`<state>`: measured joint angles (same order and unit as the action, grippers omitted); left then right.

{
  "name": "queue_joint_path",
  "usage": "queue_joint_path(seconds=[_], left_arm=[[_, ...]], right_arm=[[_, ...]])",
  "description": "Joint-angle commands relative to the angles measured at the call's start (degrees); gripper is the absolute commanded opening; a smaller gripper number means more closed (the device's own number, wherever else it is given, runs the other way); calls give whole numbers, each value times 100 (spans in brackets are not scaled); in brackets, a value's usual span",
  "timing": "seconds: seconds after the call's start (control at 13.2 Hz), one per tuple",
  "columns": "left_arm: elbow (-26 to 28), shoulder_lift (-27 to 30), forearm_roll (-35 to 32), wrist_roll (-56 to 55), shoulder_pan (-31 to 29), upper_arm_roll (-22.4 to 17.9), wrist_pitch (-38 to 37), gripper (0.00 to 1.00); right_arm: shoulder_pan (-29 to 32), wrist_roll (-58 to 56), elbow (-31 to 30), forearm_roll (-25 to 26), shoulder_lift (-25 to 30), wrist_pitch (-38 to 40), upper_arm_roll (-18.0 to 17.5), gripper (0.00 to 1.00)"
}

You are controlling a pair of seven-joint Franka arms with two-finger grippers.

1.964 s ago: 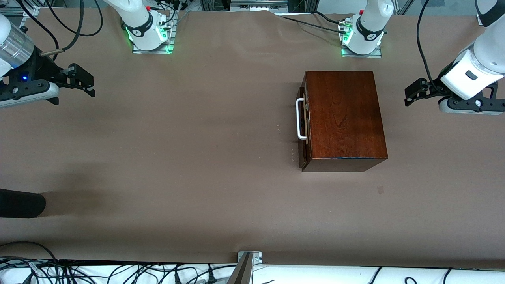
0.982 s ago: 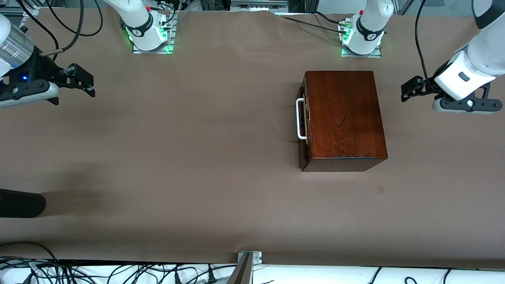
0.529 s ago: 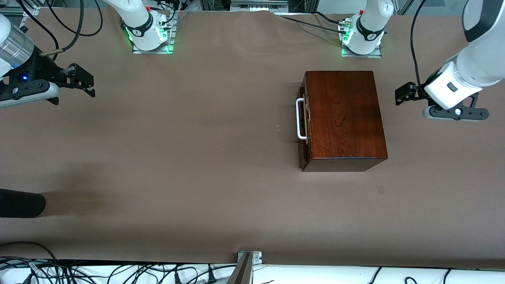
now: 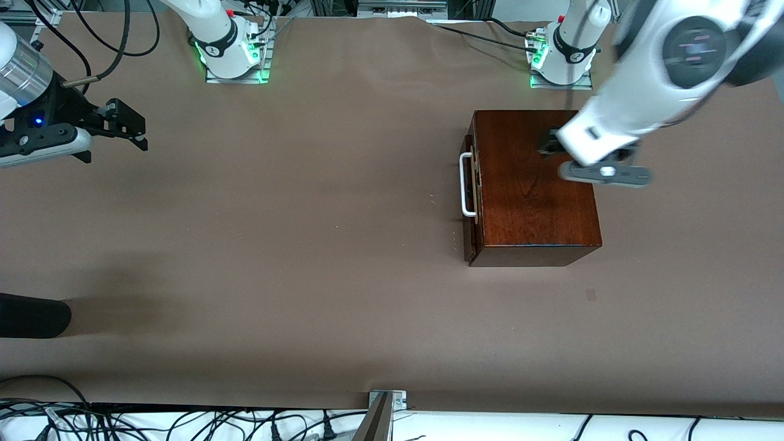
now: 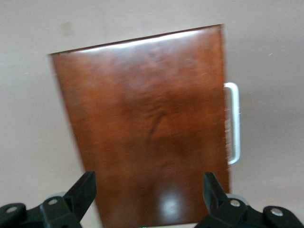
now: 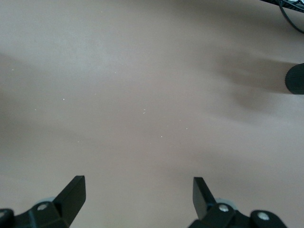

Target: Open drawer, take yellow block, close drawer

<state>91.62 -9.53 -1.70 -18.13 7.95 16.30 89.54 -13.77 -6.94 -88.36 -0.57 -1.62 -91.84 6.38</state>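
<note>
The glossy dark mahogany wooden box point(image 4: 536, 184) sits on the brown table point(image 4: 306, 245) toward the left arm's end, its drawer with the dark reddish-brown front point(image 4: 470, 196) pushed in and the white bar handle point(image 4: 467, 185) facing the right arm's end. The left gripper point(image 5: 148, 197) hangs over the box top, fingers spread wide and empty. The right gripper point(image 6: 137, 194) waits over bare table at its own end, also wide open. The yellow block is nowhere in sight.

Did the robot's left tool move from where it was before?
Yes. The left tool swung in from the table's left-arm end and now hangs over the glossy dark mahogany box, which stayed put.
</note>
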Motion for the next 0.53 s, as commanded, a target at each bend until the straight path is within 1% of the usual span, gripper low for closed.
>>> queue_joint_path(seconds=[0.0, 0.08, 0.15, 0.3, 0.45], left_arm=[[-259, -539, 21, -725, 433, 119, 360, 100], [-241, -680, 4, -1040, 644, 110, 623, 100], [-215, -847, -162, -1392, 820, 119, 765, 100], [-180, -1163, -741, -1745, 1224, 119, 993, 100], [-145, -1383, -910, -2228, 1419, 127, 1135, 100]], right_arm=[[41, 8, 117, 22, -22, 105, -31, 100], [41, 8, 108, 22, -22, 105, -31, 100], [32, 35, 117, 22, -22, 105, -31, 100], [32, 44, 117, 22, -22, 105, -40, 100], [32, 61, 108, -4, -22, 96, -31, 100]])
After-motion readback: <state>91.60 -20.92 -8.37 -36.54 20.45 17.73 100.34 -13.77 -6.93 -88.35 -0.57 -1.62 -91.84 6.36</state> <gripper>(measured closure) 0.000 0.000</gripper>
